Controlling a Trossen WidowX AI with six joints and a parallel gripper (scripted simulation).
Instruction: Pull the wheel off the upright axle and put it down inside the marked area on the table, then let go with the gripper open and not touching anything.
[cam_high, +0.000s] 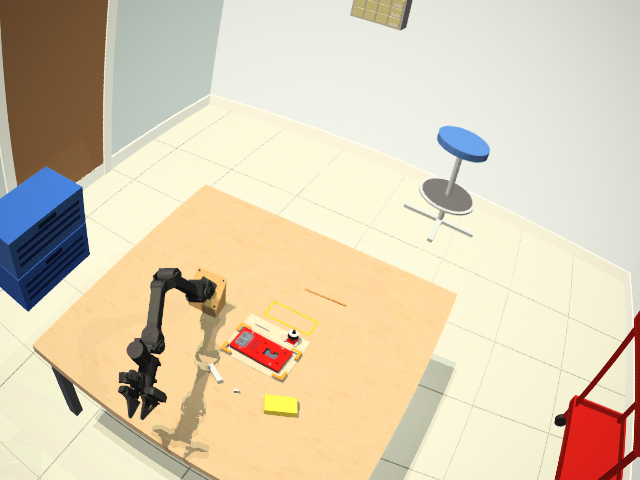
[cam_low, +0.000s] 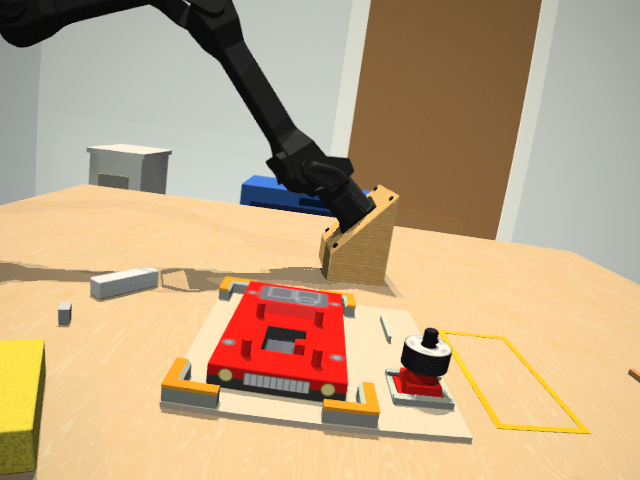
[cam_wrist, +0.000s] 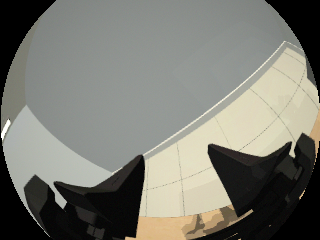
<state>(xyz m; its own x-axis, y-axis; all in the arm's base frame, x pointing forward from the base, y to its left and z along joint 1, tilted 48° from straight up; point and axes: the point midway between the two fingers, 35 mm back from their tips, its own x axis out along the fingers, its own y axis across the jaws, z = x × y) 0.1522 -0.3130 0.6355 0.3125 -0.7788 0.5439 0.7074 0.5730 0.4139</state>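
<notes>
The black wheel (cam_high: 292, 334) (cam_low: 425, 355) sits on the upright axle of a small red stand at the corner of the pale board (cam_high: 258, 321) (cam_low: 372, 356). The yellow marked area (cam_high: 311, 318) (cam_low: 527, 367) lies right beside it on the table. My gripper (cam_high: 140, 409) (cam_wrist: 176, 154) hangs high above the table's near left side, far from the wheel, with its fingers apart and nothing between them. In the wrist view wall, floor and a strip of the tabletop show between the fingers. The gripper is out of frame in the exterior view.
A red car body (cam_high: 261, 348) (cam_low: 281, 341) lies on the board between orange corner stops. A wooden wedge mount (cam_high: 214, 297) (cam_low: 361, 242) holds the arm's base. A yellow sponge (cam_high: 281, 404) (cam_low: 18, 403), a white bar (cam_high: 216, 373) (cam_low: 124, 282) and a small grey block (cam_high: 236, 390) (cam_low: 64, 313) lie nearby.
</notes>
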